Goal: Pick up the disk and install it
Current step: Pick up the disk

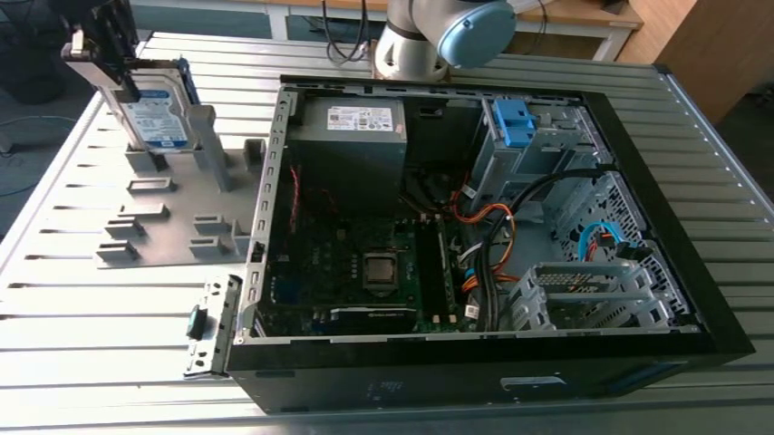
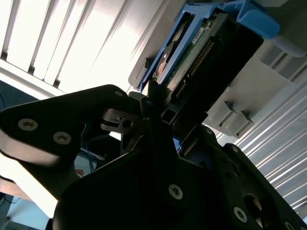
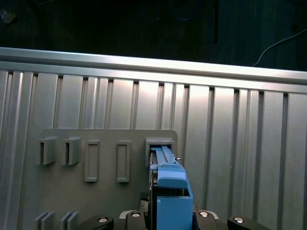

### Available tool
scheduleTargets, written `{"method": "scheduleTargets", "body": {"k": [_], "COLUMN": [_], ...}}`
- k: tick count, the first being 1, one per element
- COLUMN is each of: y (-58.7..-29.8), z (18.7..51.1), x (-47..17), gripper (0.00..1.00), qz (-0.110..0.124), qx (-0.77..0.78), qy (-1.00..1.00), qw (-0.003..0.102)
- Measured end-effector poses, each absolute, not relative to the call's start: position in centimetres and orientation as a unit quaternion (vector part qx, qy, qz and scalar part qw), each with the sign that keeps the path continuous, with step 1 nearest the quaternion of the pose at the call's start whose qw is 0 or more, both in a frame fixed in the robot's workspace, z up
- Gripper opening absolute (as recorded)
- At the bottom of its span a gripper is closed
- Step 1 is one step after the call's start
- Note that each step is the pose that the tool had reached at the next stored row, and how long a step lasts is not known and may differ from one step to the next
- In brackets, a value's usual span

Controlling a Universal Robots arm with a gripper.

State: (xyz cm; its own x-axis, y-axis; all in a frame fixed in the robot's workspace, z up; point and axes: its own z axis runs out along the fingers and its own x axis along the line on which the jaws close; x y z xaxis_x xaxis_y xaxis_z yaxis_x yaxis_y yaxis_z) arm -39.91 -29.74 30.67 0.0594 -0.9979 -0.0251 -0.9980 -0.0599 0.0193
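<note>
Fingers (image 2: 154,109) clamped on top edge of disk (image 1: 159,111), upright in grey holder (image 1: 181,217), computer case (image 1: 362,385) beside

We see the disk (image 1: 159,116) as bare silver metal with a printed blue-and-white label, framed in smooth bright blue plastic; the fixture plate (image 1: 169,240) looks matt grey plastic, and the table (image 1: 109,308) is ribbed bare metal, satin, glaring where light hits. The gripper (image 2: 160,108) reads matt black with shiny screw heads, the arm (image 1: 418,41) glossy silver with a smooth pale blue cap. The computer case (image 1: 484,376) is semi-matt black outside, dull bare sheet steel inside; the power supply (image 1: 351,154) is grey metal with a white paper-like sticker, the latch (image 1: 513,122) blue plastic.
</note>
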Motion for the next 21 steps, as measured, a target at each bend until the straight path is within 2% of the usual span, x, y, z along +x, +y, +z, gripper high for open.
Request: {"method": "scheduleTargets", "body": {"k": [21], "y": [-29.7], "z": [33.2], "x": [-39.9], "gripper": [0.37], "qz": [0.016], "qx": [-0.728], "qy": [0.686], "qw": [0.002]}}
